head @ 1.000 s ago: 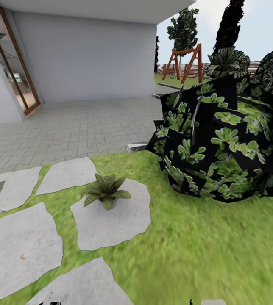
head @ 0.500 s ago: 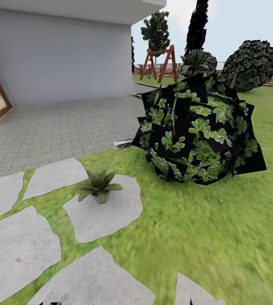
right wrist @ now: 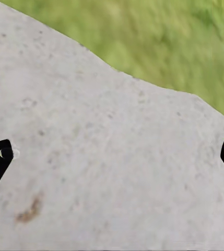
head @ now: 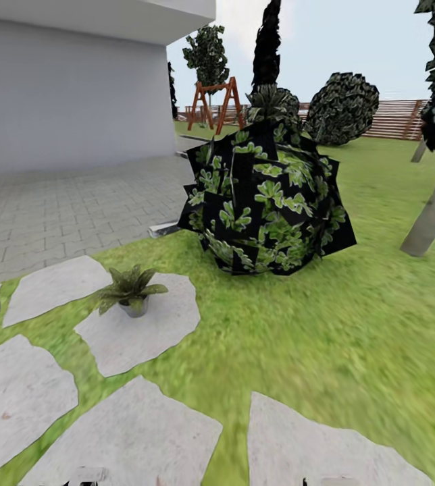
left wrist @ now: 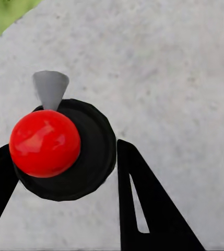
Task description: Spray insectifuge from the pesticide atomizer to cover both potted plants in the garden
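In the left wrist view the pesticide atomizer (left wrist: 54,146) is seen from above: a round dark body, a glossy red top and a grey nozzle. My left gripper (left wrist: 65,157) is shut on it, one black finger on each side, over a grey stepping stone (left wrist: 169,78). One potted plant (head: 128,290), a low green rosette in a little grey pot, stands on a stepping stone (head: 136,331) in the head view, left of centre. The second potted plant is out of view. My right gripper (right wrist: 112,154) is open, holding nothing, above another stone (right wrist: 91,172) beside grass.
A big dark shrub with striped green leaves (head: 265,196) rises from the lawn behind and right of the potted plant. A leaning tree trunk (head: 433,209) stands at the right. Grey paving (head: 55,202) and the house wall lie at the left; a swing frame (head: 214,101) and a wooden fence (head: 396,118) are far back.
The head camera has swung to the right, so the whole picture slid left. The glass door left the view; the tree trunk and more lawn came in.
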Controlling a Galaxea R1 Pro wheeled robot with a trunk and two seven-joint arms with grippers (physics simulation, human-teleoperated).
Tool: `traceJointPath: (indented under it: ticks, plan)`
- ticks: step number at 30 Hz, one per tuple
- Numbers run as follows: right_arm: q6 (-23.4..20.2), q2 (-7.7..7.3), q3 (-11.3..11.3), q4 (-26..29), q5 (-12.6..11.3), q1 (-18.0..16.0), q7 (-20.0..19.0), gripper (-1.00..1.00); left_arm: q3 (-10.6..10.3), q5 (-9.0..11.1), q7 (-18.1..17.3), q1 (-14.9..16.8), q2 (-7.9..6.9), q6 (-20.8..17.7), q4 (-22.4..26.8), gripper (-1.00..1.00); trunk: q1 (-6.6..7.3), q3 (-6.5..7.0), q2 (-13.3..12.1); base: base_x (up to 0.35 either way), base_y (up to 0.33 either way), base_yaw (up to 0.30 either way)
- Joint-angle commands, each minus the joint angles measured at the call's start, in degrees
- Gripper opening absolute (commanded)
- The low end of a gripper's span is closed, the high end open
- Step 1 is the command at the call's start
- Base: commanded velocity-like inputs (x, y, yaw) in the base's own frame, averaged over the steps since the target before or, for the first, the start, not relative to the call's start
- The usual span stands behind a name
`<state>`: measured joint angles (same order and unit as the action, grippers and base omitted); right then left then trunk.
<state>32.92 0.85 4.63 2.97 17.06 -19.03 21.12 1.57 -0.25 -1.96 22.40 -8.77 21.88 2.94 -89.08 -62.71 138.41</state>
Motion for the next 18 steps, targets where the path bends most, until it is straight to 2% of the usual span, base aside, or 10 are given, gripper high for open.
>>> traceJointPath:
  ticks: [1, 15, 18]
  plan:
    - [0.1, 0.03, 0.5, -0.1, 0.6, 0.0, 0.2, 1.0, 0.2, 0.0, -0.2, 0.0, -0.02, 0.2, 0.0, -1.0, 0.04, -0.04, 0.0, -0.212, -0.014, -0.3]
    - [0.1, 0.11, 0.4, -0.2, 0.6, 0.0, 0.2, 1.0, 0.2, 0.1, -0.2, 0.0, 0.11, 0.2, 0.0, -1.0, 0.04, -0.04, 0.0, -0.02, -0.001, -0.3]
    - [0.2, 0.04, 0.5, -0.2, 0.6, 0.0, 0.2, 1.0, 0.2, 0.7, -0.2, 0.0, 0.15, 0.2, 0.0, -1.0, 0.04, -0.04, 0.0, 0.0, 0.0, -0.3]
